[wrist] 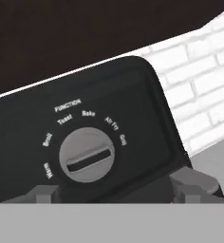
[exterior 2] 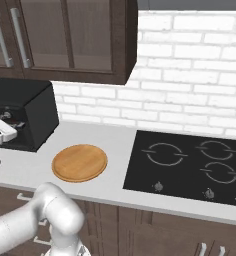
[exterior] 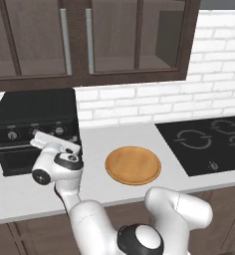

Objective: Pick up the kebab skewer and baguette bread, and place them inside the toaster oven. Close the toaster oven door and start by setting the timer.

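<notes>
**Hand view: open gripper lined up on a toaster oven knob**

Hand view shows the two dark finger tips of the gripper point(wrist: 114, 190) standing wide apart at the bottom edge, one either side of a round silver knob point(wrist: 87, 157) on the boxy black toaster oven point(wrist: 33, 123). Nothing is held between them. The knob's dark slot runs almost across the knob's face, its right end slightly raised. The printed ring reads Warm, Broil, Toast, Bake, Air Fry, Grill under the word FUNCTION, so this looks to be the function dial, not the timer.

Judgement: the step in hand is the timer setting. To do it well, the hand should confirm which of the oven's knobs is the timer, shift sideways if needed, centre the tips on the knob's rim, close squarely, then twist about the knob's own axis without dragging.

From the left base view the oven point(exterior: 35, 107) sits at the left end of the white counter point(exterior: 139, 134) against the brick wall, its front facing the robot, its long axis running along the wall. The door appears closed. A round wooden plate point(exterior: 133, 165) lies beside it.
</notes>
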